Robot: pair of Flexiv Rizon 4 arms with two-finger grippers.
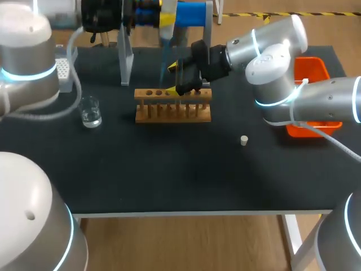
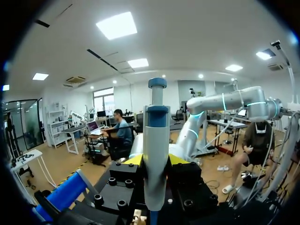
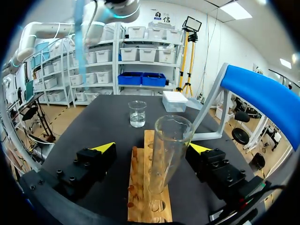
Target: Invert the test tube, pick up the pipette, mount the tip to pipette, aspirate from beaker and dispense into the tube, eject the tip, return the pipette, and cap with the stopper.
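Tube (image 3: 168, 150) stands mouth-up in the rack (image 3: 138, 187) between spread right jaws, left jaws pinch the pipette (image 2: 156, 136) aloft, tip unconfirmed; beaker (image 1: 90, 112) transfer, ejection, return and stopper (image 1: 243, 140) capping judged outstanding.

My right arm (image 1: 276, 56) and left arm (image 1: 25, 68) are rounded silver-white shells with glowing cyan rings at the joints, pale cables (image 1: 74, 62) trailing alongside. My right gripper (image 3: 152, 149) is black blocks, screw-studded, with bright yellow fingertips (image 3: 107, 146).
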